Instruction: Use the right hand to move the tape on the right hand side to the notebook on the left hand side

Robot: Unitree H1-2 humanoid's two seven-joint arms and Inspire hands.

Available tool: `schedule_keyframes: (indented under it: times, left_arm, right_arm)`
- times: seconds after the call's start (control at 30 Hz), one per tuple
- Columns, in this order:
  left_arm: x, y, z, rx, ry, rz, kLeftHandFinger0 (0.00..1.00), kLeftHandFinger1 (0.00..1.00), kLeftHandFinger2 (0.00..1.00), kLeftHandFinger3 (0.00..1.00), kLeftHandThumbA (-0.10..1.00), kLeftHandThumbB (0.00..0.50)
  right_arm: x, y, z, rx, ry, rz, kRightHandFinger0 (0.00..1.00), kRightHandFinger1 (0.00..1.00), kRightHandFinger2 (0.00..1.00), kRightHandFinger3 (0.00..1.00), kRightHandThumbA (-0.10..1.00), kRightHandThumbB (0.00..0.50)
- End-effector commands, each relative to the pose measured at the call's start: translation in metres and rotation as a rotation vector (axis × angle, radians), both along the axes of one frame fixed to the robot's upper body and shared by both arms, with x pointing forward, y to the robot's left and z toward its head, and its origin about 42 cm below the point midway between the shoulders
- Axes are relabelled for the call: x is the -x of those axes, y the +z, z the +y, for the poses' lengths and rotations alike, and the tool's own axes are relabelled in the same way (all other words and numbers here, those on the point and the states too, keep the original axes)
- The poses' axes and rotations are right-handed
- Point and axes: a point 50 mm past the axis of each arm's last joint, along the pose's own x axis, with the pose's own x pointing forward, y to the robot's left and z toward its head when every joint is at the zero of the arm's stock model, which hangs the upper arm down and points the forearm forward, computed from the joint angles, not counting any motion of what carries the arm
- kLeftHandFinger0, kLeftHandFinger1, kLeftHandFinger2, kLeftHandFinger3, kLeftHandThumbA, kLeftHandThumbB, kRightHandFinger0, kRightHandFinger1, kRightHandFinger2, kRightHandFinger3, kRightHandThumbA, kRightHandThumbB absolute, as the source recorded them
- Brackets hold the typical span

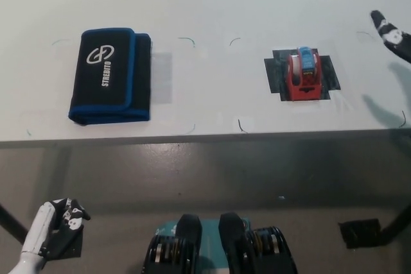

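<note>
A red tape dispenser point(302, 76) with a blue-topped roll stands on a black patch on the right part of the white table point(212, 4). A black, blue-edged notebook case point(110, 76) lies on the table's left part. Only the tip of my black right hand point(390, 34) shows at the right edge, raised above the table and well to the right of the tape dispenser; nothing is in it. My white left hand point(52, 228) rests low at the lower left, below the table edge, fingers curled and holding nothing.
The table's front edge point(205, 138) runs across the middle of the picture, with grey floor below it. A small dark block point(361, 232) sits on the floor at the lower right. Thin pen marks dot the tabletop.
</note>
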Motion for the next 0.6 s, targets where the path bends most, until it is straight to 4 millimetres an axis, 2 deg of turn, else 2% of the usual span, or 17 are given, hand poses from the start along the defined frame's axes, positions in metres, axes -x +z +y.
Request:
schedule_keyframes:
  times: [0.0,0.03,0.07,0.13,0.17,0.23,0.4,0.47,0.5,0.57]
  left_arm:
    - [-0.003,0.007,-0.002,0.01,-0.01,-0.047,0.01,0.0,0.03,0.13,0.37,0.194]
    - [-0.003,0.007,-0.002,0.007,-0.006,-0.052,0.01,0.0,0.03,0.13,0.37,0.19]
    - [-0.002,0.006,0.0,0.003,-0.001,-0.054,0.01,0.0,0.03,0.13,0.37,0.193]
    - [-0.002,0.006,0.0,0.004,-0.001,-0.056,0.02,0.01,0.04,0.13,0.37,0.193]
    - [-0.002,0.005,0.0,-0.013,-0.006,-0.064,0.04,0.02,0.06,0.12,0.39,0.189]
    - [-0.003,0.004,0.001,0.019,0.001,-0.058,0.04,0.02,0.07,0.12,0.38,0.2]
    - [0.0,0.004,0.001,0.02,0.001,-0.048,0.02,0.0,0.06,0.12,0.38,0.193]
    - [0.003,0.004,0.001,0.02,0.0,-0.046,0.01,0.0,0.05,0.13,0.38,0.188]
    - [0.003,0.003,0.001,0.011,0.003,-0.048,0.0,0.0,0.05,0.14,0.38,0.19]
    - [0.002,0.002,0.002,0.004,0.001,-0.05,0.0,0.0,0.02,0.14,0.38,0.184]
  right_arm:
    - [-0.022,0.038,-0.001,0.03,0.0,-0.05,1.0,1.0,1.0,1.0,0.65,0.5]
    - [-0.035,0.038,0.0,-0.023,0.026,-0.006,1.0,1.0,1.0,1.0,0.62,0.5]
    - [-0.04,0.038,0.002,-0.034,0.039,0.005,1.0,1.0,1.0,1.0,0.63,0.5]
    - [-0.047,0.037,0.003,-0.021,0.035,0.011,1.0,1.0,1.0,1.0,0.67,0.5]
    - [-0.058,0.033,0.005,-0.034,0.045,0.032,1.0,1.0,1.0,1.0,0.69,0.5]
    - [-0.069,0.029,0.009,-0.068,0.065,0.054,1.0,1.0,1.0,1.0,0.62,0.5]
    - [-0.083,0.017,0.018,-0.086,0.058,0.1,1.0,1.0,1.0,1.0,0.62,0.5]
    - [-0.088,0.008,0.024,-0.09,0.058,0.121,1.0,1.0,1.0,1.0,0.64,0.5]
    - [-0.091,0.002,0.029,-0.102,0.056,0.137,1.0,1.0,1.0,1.0,0.61,0.5]
    - [-0.095,-0.008,0.036,-0.105,0.053,0.152,1.0,1.0,1.0,1.0,0.65,0.5]
